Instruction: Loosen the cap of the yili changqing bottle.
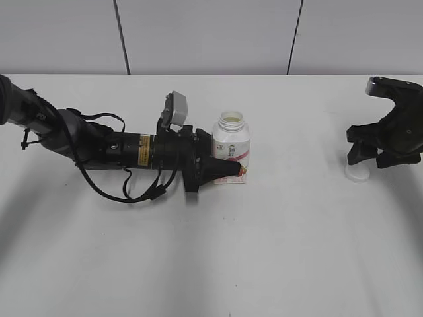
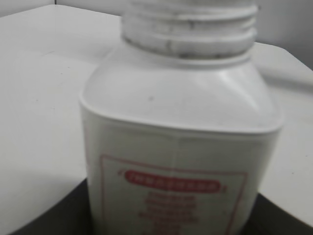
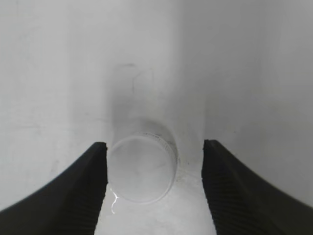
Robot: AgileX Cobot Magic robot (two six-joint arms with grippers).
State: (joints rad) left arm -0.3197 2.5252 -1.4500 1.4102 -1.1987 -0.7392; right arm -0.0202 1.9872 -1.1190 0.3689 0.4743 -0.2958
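Note:
The yili changqing bottle stands upright mid-table, white with a pink-red label, its neck open and uncapped. My left gripper is shut on the bottle's lower body. In the left wrist view the bottle fills the frame, with bare neck threads at the top. The white round cap lies flat on the table at the right. My right gripper is open just above it. In the right wrist view the cap lies between the open jaws, close to the left finger, with a gap to the right finger.
The white table carries the two arms, the bottle and the cap. A grey panelled wall runs behind the table's far edge. A small wet glint shows on the table beside the cap in the right wrist view.

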